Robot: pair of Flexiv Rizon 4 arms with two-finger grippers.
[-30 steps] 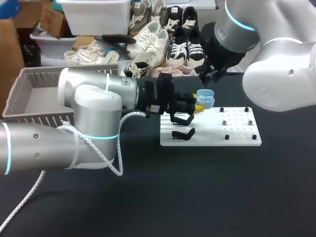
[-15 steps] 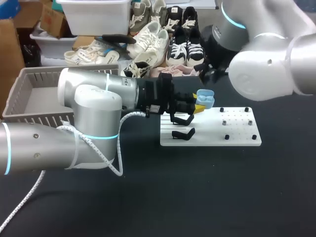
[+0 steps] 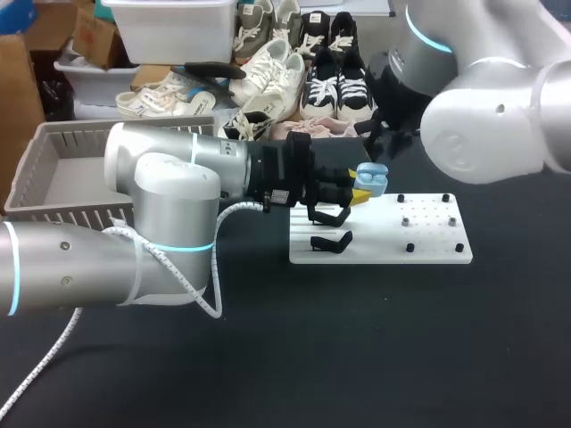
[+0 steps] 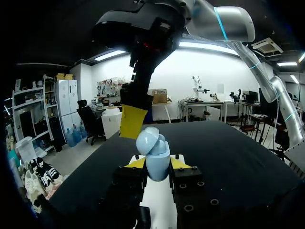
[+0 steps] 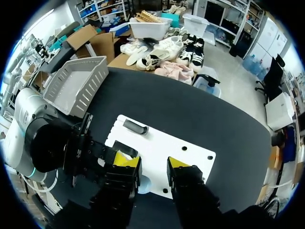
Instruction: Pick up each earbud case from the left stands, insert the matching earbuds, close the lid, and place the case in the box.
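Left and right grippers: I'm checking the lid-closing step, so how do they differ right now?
The left gripper is shut on the light blue earbud case; the right gripper is open, gripping nothing. The left gripper lies level, low over the white board; the right gripper points down from above the case. Both have yellow fingertips and are close to the case.

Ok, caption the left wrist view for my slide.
Left claw shut on blue earbud case above the white board.
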